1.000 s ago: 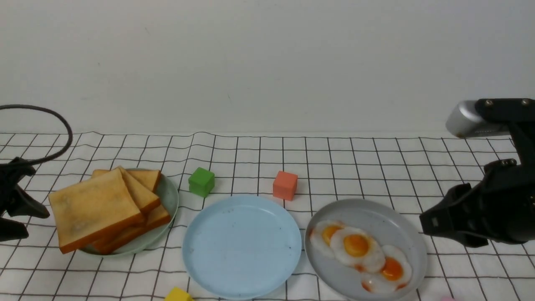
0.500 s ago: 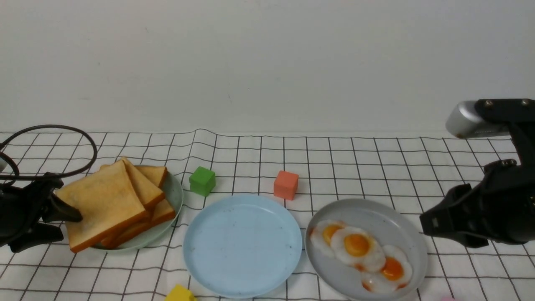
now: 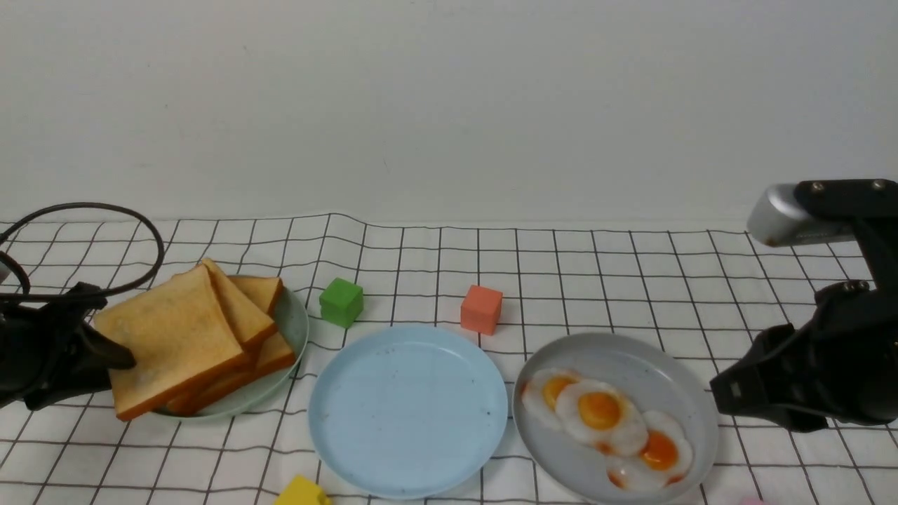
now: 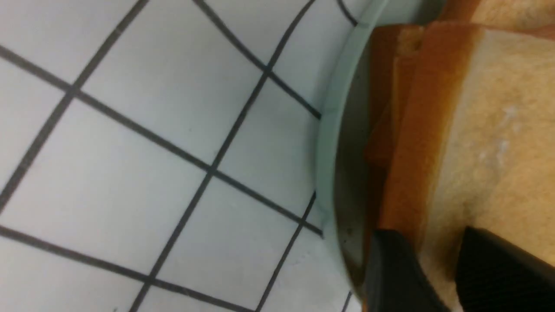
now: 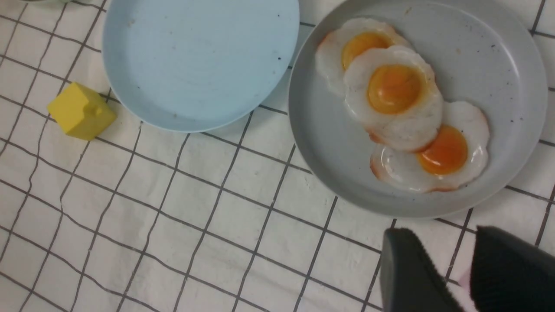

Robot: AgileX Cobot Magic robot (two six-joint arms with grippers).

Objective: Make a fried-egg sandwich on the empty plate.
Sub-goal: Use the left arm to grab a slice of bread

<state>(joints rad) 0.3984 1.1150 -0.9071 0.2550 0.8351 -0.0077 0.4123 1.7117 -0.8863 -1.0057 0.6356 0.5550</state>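
The left gripper point(image 3: 116, 372) is coming in from the side and is now reaching around the edge of the top toast slice point(image 3: 175, 344) — I cannot tell if it is squeezing yet. The green plate point(image 3: 295, 330) is sliding over a little. The blue plate point(image 3: 407, 410) is sitting bare in the middle. The right gripper point(image 3: 726, 393) is waiting by the eggs point(image 3: 600, 414) — fingers a little apart, holding nothing.
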